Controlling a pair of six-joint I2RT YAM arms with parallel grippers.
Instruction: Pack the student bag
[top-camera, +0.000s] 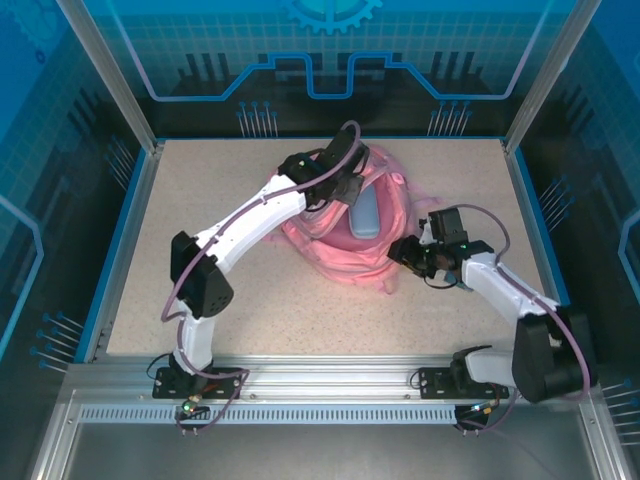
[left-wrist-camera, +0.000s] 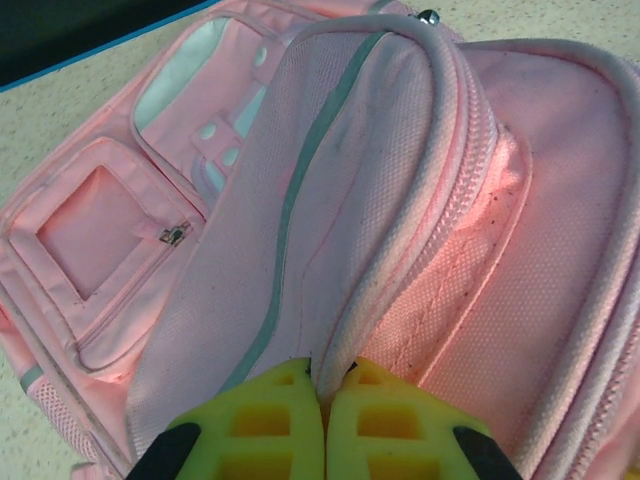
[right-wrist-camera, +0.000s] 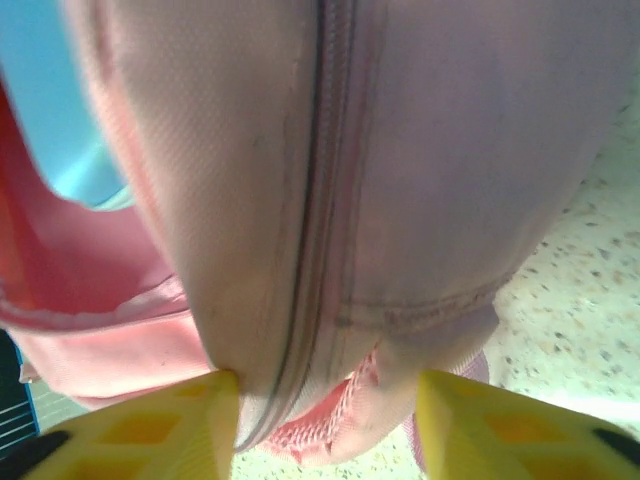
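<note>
The bag (top-camera: 325, 250) is lying near the middle of the counter (top-camera: 200, 300). Its mouth is gaping upward, and a blue item (top-camera: 365, 215) is showing inside, too covered to identify. The left gripper (left-wrist-camera: 322, 390) is pinching the piped rim (left-wrist-camera: 380, 270) of the bag's opening, its yellow fingers pressed together on it. The right gripper (right-wrist-camera: 325, 430) is standing partly spread at a thick zippered fold of the bag's right side, and from overhead the wrists are hiding both sets of fingertips.
</note>
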